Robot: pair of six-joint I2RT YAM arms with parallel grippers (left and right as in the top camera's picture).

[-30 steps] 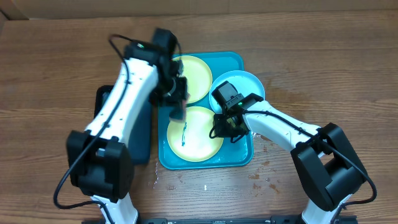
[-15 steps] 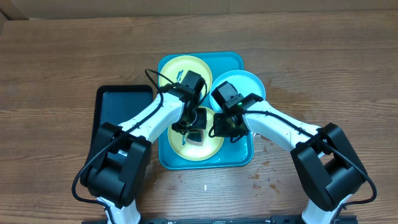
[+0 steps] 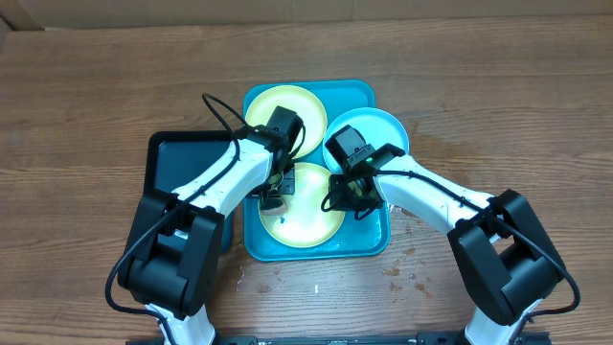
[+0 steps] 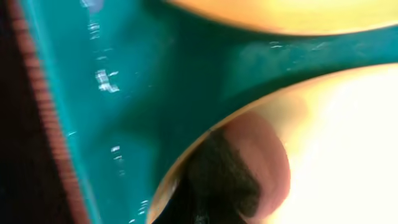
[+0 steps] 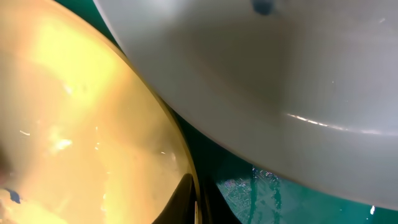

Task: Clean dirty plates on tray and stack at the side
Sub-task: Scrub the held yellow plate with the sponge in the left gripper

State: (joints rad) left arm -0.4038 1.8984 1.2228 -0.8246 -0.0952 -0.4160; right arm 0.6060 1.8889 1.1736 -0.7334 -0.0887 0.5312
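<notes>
The turquoise tray point(image 3: 359, 96) holds two yellow-green plates, one far point(image 3: 292, 110) and one near point(image 3: 311, 220). The light blue plate point(image 3: 374, 129) overlaps the tray's right rim. My left gripper point(image 3: 273, 198) is shut on a pinkish-brown sponge point(image 4: 255, 168) pressed on the near plate's left edge point(image 4: 348, 137). My right gripper point(image 3: 347, 199) is shut on that plate's right rim, one finger on each side point(image 5: 198, 202). In the right wrist view the near plate point(image 5: 74, 112) carries a small teal mark at its far left, and the blue plate point(image 5: 280, 62) hangs over it.
A smaller black tray point(image 3: 187, 158) lies just left of the turquoise tray, under my left arm. Wet spots mark the wooden table point(image 3: 402, 259) in front of and right of the tray. Bare tray floor shows in both wrist views point(image 4: 155, 93) point(image 5: 280, 186).
My left arm came down from above the tray onto the near plate, then slid the sponge to its left edge. The teal smear seen earlier no longer shows overhead. The right arm stayed still.
</notes>
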